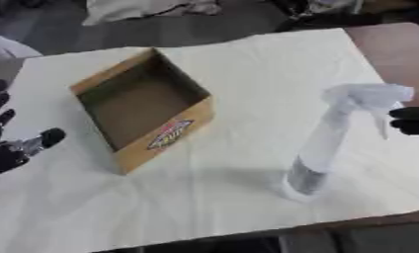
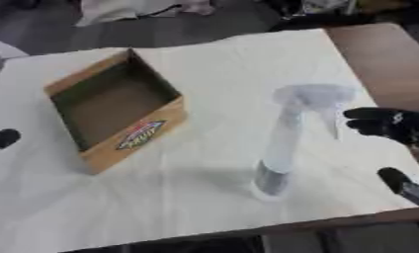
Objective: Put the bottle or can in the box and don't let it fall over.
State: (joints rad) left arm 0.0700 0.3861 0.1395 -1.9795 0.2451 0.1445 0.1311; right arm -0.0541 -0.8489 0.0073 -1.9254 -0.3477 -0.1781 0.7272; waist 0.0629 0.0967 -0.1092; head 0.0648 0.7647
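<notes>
A pale cream surface point(image 1: 247, 64) fills most of the frame, lying a little askew, with a brown strip of bare tabletop showing past its upper right corner and along the lower edge. On it, left of centre, sits an open cardboard box point(image 1: 144, 106), turned so one corner faces the lower left; its inside is dark and holds nothing that can be made out, and a red, yellow and blue label point(image 1: 169, 133) marks the outer wall facing the lower right. Well apart from the box, in the right half of the frame, a white spray bottle point(image 2: 282, 143) stands upright on the surface, its trigger head at the top and its darker base ringed by a pale foot. The right hand point(image 2: 390, 123), black, comes in from the right edge level with the bottle's spray head, near it but not touching; its fingers are stretched out and relaxed towards the bottle, with the thumb point(image 2: 401, 184) showing lower down near the right edge, so the hand is spread and grips nothing. The left hand point(image 1: 4, 148) rests at the left edge of the frame beside the box, fingers pointing right and slightly apart, holding nothing.
</notes>
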